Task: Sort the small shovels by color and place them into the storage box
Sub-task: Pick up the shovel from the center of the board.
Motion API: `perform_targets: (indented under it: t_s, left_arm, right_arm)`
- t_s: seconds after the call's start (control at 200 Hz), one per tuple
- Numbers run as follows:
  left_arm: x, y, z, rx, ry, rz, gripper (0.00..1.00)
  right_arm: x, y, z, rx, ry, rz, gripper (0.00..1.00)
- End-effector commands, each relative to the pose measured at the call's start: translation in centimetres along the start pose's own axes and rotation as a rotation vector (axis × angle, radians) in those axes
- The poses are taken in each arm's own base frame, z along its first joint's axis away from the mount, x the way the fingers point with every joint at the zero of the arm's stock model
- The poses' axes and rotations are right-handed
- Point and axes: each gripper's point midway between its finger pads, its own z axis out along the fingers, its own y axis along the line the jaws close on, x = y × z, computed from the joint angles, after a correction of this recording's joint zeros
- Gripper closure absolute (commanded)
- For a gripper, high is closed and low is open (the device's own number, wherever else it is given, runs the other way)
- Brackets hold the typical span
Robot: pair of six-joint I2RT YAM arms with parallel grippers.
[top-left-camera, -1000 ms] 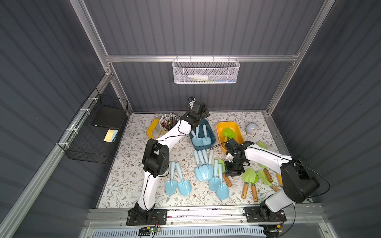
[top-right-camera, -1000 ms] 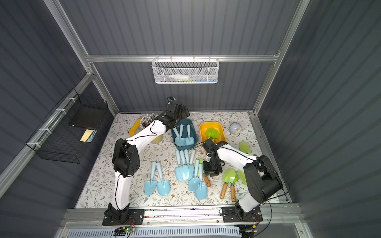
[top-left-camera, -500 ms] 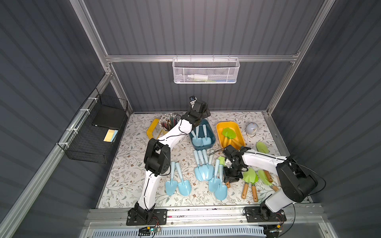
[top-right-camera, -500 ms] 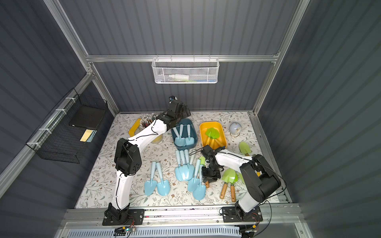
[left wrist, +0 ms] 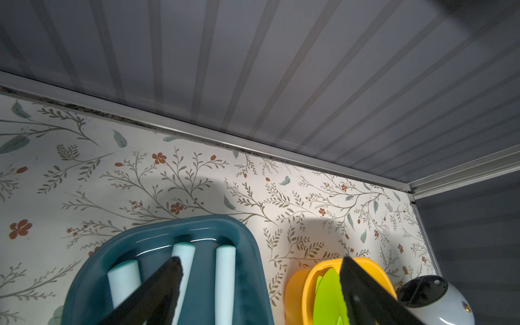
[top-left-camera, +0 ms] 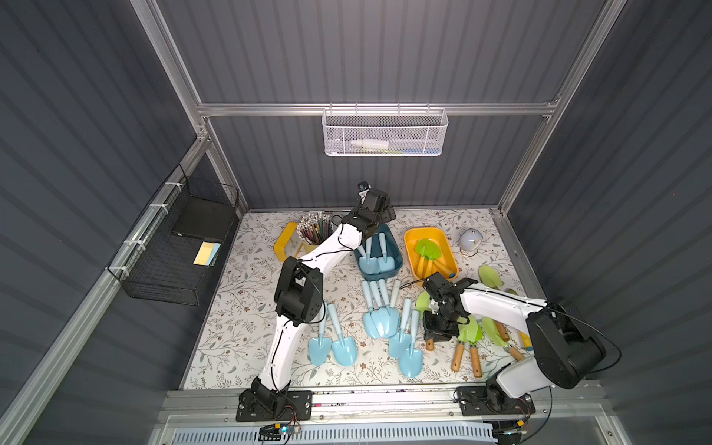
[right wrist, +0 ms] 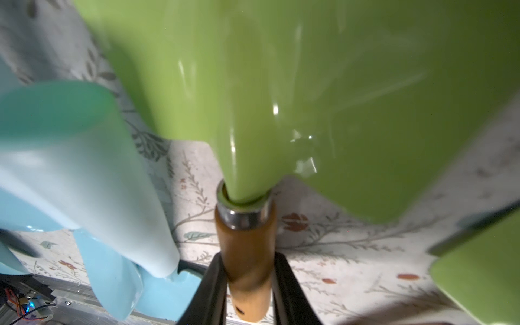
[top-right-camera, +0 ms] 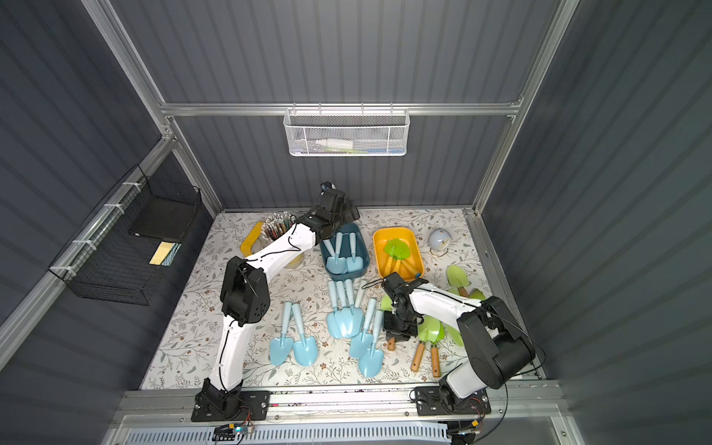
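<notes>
Where the floral tabletop (top-left-camera: pixel 246 331) nears its far edge, two storage boxes are set side by side: a blue box (top-left-camera: pixel 398 252) holding pale-blue shovels (top-left-camera: pixel 371 264) and, just beside it toward the right edge, a yellow box (top-left-camera: pixel 427 230) holding green shovels (top-left-camera: pixel 425 248). More pale-blue ones are laid out across the middle of the tabletop, and more green ones are gathered nearer the right edge. Between those two groups one green shovel (right wrist: pixel 281 84) is pinched by its wooden handle (right wrist: pixel 244 236) in the right gripper (right wrist: pixel 249 270), whose jaws are pressed against both sides of the handle; whether it is raised clear of the tabletop cannot be told. Its long axis is laid roughly from near edge to far edge, blade farthest, so the yellow box is found just beyond the blade tip. A short carry toward the far edge, with little turning, is therefore judged to be what is called for, and the right arm is much the nearer. The left gripper (left wrist: pixel 260 267) is held spread and empty above the far end of the blue box.
</notes>
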Motion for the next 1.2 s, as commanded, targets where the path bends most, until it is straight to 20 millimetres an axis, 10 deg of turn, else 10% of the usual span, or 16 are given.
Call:
perform_targets:
  t_s: [0.0,0.235,0.67,0.935,1.196]
  left_arm:
    - [-0.4,-0.9,-0.2,0.023,-0.005,0.020,0.10]
    - [-0.8,-1.1,-0.2,0.023,-0.013,0.019,0.09]
    - [-0.9,-1.8,0.9,0.051,-0.015,0.021,0.08]
    - [-0.5,-0.5,0.9,0.027,-0.012,0.025,0.08]
    - [0.1,0.3,-0.2,0.015,0.001,0.020,0.07]
  right_arm:
    - [-0.4,-4.9,2.3,0.235,-0.004,0.044,0.71]
    - [-1.2,-5.7,1.2,0.259,-0.065,0.075,0.93]
    - [-4.8,-9.9,-8.2,0.271,-0.374,0.341,0.91]
    - [-12.7,-4.7,-16.3,0.147,-0.584,0.234,0.89]
    - [-18.9,0.8,-16.9,0.009,-0.566,0.114,0.88]
